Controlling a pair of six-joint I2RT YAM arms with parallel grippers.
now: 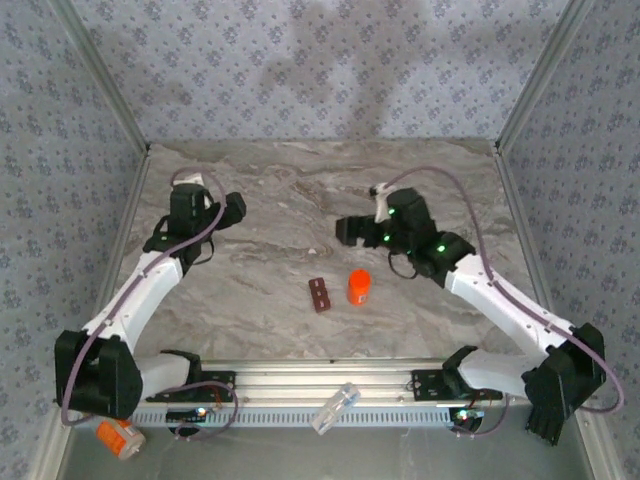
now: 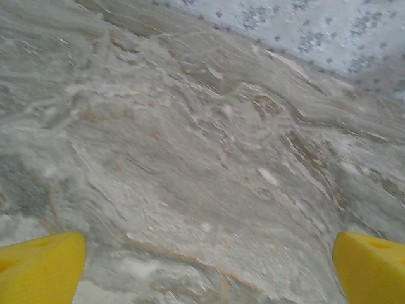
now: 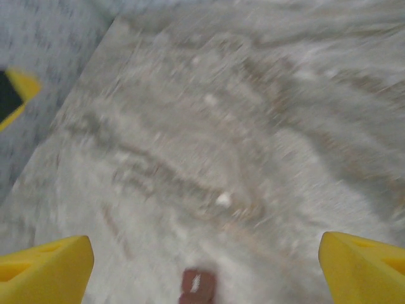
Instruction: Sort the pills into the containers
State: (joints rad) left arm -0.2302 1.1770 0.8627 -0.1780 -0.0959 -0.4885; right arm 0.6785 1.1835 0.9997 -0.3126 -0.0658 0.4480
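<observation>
Hovering over marble table (image 1: 300,190), left tool (image 1: 236,207) spread wide, right tool (image 1: 345,231) spread wide, red-brown pill box (image 1: 319,294) beside orange cylinder (image 1: 359,286)

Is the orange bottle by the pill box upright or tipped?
Upright: the orange bottle stands on end beside the pill box, apart.

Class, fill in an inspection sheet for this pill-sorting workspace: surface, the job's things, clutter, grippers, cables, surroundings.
Surface: marbled grey tabletop, flat.
Job's things: dark red-brown pill box near the centre; a white speck, possibly a pill, on the table near it.
Clutter: orange bottle standing right of the box, apart; clear plastic tube lying on the front rail; white-capped orange bottle lying at the near left corner.
Grippers: left gripper and right gripper both open, holding nothing.
Cables: purple-grey cables run back from both grippers, clear of the box.
Surroundings: patterned walls, metal frame posts.
</observation>
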